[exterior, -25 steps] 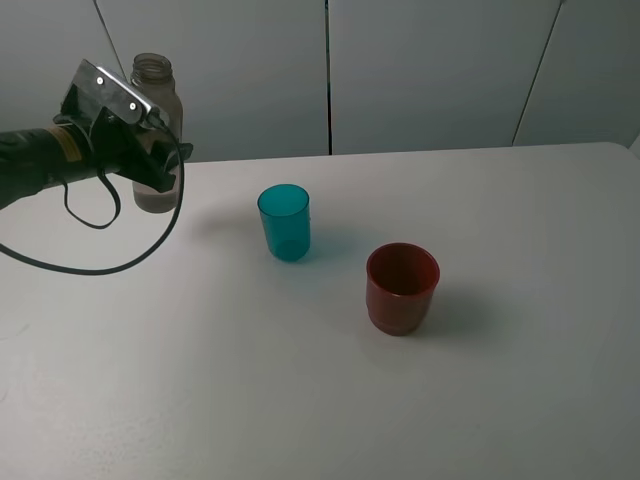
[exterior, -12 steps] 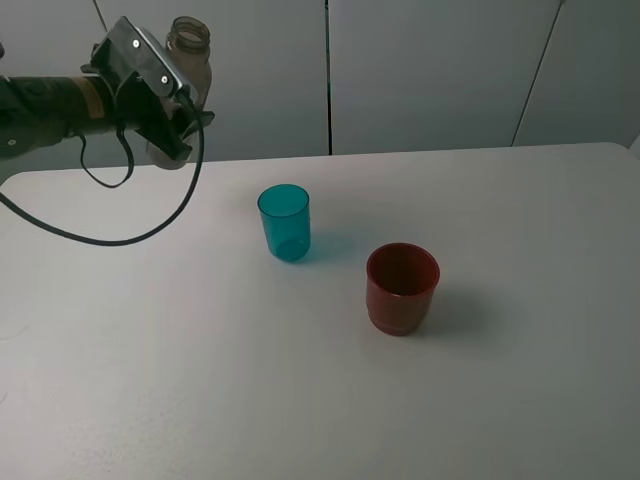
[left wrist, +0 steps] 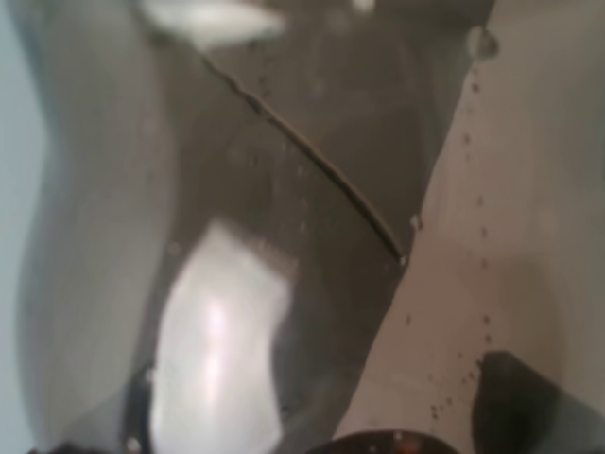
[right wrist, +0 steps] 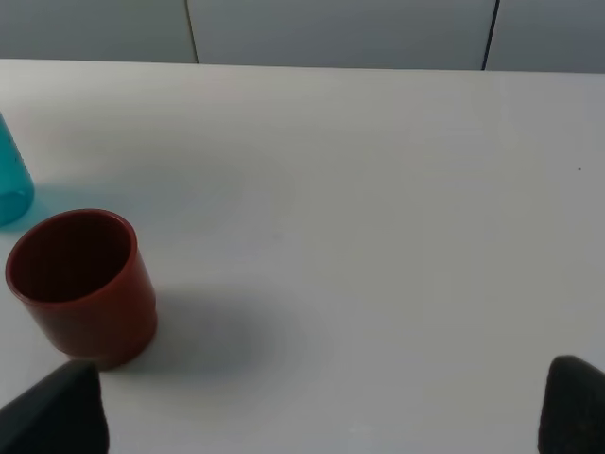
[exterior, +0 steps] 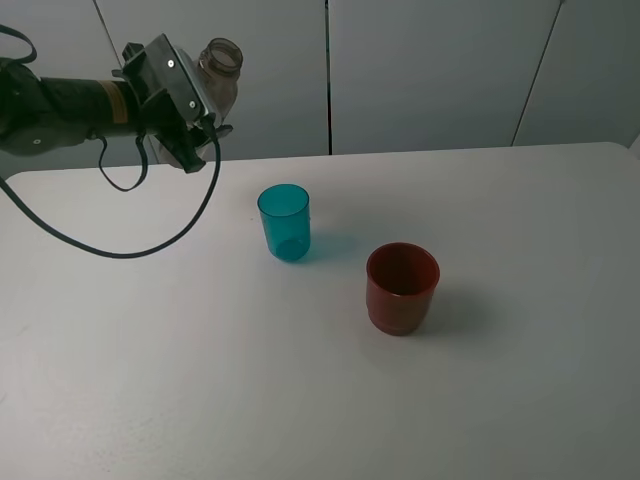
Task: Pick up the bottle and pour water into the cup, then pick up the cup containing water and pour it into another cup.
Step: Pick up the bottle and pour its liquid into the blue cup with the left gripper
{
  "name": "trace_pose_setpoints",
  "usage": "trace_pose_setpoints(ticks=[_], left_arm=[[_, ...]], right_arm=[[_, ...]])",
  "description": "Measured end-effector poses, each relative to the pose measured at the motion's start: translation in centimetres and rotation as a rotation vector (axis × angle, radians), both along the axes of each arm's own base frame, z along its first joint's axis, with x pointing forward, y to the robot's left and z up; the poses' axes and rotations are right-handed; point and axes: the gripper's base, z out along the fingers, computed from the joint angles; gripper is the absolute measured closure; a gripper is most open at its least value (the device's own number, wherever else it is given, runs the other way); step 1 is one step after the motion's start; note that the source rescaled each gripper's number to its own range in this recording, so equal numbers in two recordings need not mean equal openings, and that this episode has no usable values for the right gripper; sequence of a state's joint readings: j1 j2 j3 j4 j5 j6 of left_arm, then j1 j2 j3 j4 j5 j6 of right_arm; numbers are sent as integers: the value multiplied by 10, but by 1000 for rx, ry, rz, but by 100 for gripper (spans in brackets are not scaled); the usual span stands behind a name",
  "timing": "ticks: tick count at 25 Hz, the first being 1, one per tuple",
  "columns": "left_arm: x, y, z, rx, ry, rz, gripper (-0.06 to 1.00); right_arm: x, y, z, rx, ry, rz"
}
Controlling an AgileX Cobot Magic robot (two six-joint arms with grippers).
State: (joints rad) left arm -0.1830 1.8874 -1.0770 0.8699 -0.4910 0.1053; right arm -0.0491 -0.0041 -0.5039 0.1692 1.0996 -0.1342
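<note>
High view: left gripper (exterior: 198, 128) clamped tight on the bottle (exterior: 218, 80), which is held in the air over the far-left edge of the table (exterior: 300, 400) with its neck tipped rightward. Teal cup (exterior: 284, 222) and red cup (exterior: 402, 288) stand mid-table, apart.
Left wrist: the bottle wall fills the view, with droplets on it.
Right wrist: right gripper (right wrist: 317, 421) fingers are spread wide and empty, with the red cup near them.
</note>
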Motion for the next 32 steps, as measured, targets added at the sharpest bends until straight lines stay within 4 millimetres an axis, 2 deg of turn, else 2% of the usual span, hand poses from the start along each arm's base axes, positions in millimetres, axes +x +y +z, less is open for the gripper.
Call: trace_pose_setpoints(ticks=[8, 13, 22, 32], left_arm=[[-2, -7, -6, 168, -29, -45, 94], [-3, -13, -13, 194, -29, -72, 94], [-3, -14, -13, 276, -86, -120, 94], [-8, -24, -16, 377, -100, -164, 94]], right_arm=[[0, 0, 0, 0, 0, 0], [0, 0, 0, 0, 0, 0], [0, 0, 0, 0, 0, 0], [0, 0, 0, 0, 0, 0]])
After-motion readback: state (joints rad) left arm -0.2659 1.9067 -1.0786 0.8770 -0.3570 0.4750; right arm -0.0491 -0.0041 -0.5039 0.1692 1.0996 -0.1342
